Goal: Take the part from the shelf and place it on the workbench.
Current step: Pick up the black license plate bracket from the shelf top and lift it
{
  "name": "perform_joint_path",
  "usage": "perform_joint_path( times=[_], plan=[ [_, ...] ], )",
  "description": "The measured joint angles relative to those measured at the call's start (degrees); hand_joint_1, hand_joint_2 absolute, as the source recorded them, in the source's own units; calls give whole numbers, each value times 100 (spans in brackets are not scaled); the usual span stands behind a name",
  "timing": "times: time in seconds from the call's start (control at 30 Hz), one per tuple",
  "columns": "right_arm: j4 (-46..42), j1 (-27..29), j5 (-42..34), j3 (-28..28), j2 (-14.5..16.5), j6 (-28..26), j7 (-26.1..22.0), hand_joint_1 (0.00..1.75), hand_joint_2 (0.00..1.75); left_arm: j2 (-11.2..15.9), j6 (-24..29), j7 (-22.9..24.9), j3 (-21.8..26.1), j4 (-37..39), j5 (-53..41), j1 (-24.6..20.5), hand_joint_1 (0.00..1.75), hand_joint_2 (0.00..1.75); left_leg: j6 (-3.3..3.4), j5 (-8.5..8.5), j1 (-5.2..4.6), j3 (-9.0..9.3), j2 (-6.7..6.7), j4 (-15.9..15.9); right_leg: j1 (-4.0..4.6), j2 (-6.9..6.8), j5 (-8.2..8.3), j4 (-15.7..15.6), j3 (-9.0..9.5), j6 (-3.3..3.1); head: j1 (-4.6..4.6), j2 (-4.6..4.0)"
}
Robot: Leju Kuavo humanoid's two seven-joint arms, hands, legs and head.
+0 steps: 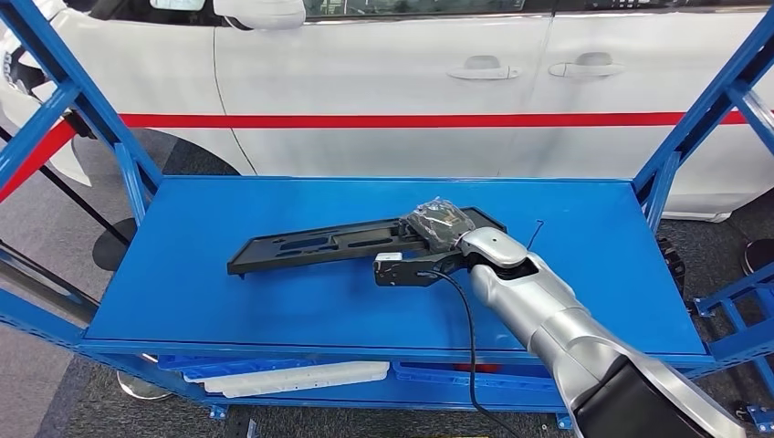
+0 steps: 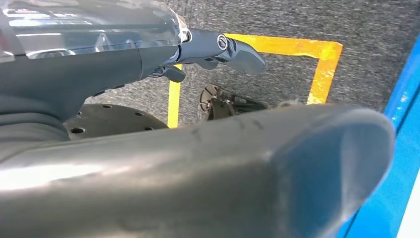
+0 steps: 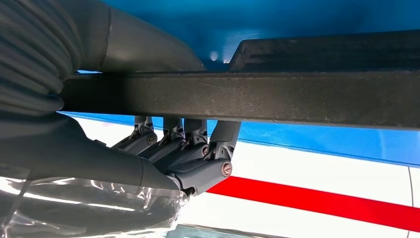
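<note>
So there's a white car with a red stripe [image 1: 383, 119] sitting right behind the blue metal shelf [image 1: 274, 301] I'm standing at, and grey carpet-ish floor is showing around it. The long flat black plastic part [image 1: 310, 248] is lying on the top deck of that shelf, roughly in the middle, stretching off toward my left side.

My right hand [image 1: 440, 224] is reaching in over the deck and gripping the right end of the part. In the right wrist view my fingers [image 3: 183, 148] are curling around the far edge of the black bar while my thumb is pressing on the near side, so it's properly clamped in there. The hand is wearing some crinkly clear plastic wrap over the back of it. A black cable [image 1: 469, 338] is running down along my silver forearm.

My left hand [image 2: 213, 49] is hanging down by my side over the floor, near a yellow tape outline [image 2: 317, 64]. It's holding nothing, and the fingers are spread open.

On the lower shelf level, a white flat panel [image 1: 292, 376] is lying there.
</note>
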Motion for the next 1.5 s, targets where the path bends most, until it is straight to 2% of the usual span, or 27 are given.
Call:
perform_joint_path(
  times=[0.3, 0.43, 0.57, 0.63, 0.7, 0.77, 1.0, 1.13, 1.5],
  plan=[
    [64, -16, -107, 77, 34, -24, -25, 175, 175, 4, -92, -302, -5, 0, -115, -4, 0, 0, 2, -2, -1, 0, 0, 0, -1, 0, 1, -5, 3, 2, 0, -1],
    [81, -14, -175, 120, 39, -95, -24, 175, 175, 14, -77, -451, -31, 0, -258, -17, 0, 175, 2, -2, -1, 1, 0, 0, -1, 0, 1, -5, 2, 3, 0, 0],
    [83, -4, -222, 170, 34, -152, -25, 175, 175, 23, 259, -944, -119, 0, -525, -57, 0, 175, 2, -1, -1, 1, 0, 0, -1, 1, 1, -5, 1, 4, 0, -1],
    [83, 3, -246, 192, 21, -180, -33, 175, 175, 24, 351, -1448, -187, 0, -647, -96, 0, 87, 2, -1, -1, 2, 0, 1, -1, 1, 1, -5, 2, 4, 0, -1],
    [83, 11, -271, 220, 1, -201, -63, 175, 175, 25, 273, -1885, -230, -1, -717, -142, 0, 87, 2, -1, -1, 2, 0, 1, -1, 1, 2, -5, 2, 4, 0, -1],
    [83, 19, -292, 247, -16, -208, -99, 175, 175, 26, 214, -1942, -276, -1, -733, -179, 0, 175, 2, -1, -1, 2, 0, 1, -1, 1, 2, -5, 3, 4, 0, 0],
    [80, 26, -363, 330, -41, -276, -100, 175, 175, 28, 181, -1258, -365, 0, -790, -166, 0, 175, 2, -2, -2, 2, 0, 1, -1, 2, 2, -7, 3, 5, 0, -1],
    [70, 35, -416, 372, -118, -374, -76, 175, 175, 27, 68, -1147, -420, 0, -821, -86, 0, 175, 3, -2, -2, 2, 0, 1, -2, 0, -1, -8, 4, 9, 0, 0],
    [-154, -75, -522, 326, -504, -746, 7, 175, 175, 51, 323, -660, -568, 0, -860, 55, 0, 175, 3, -2, -4, -4, -1, 2, -6, 0, 3, -10, 1, 16, 1, 0]
  ],
)
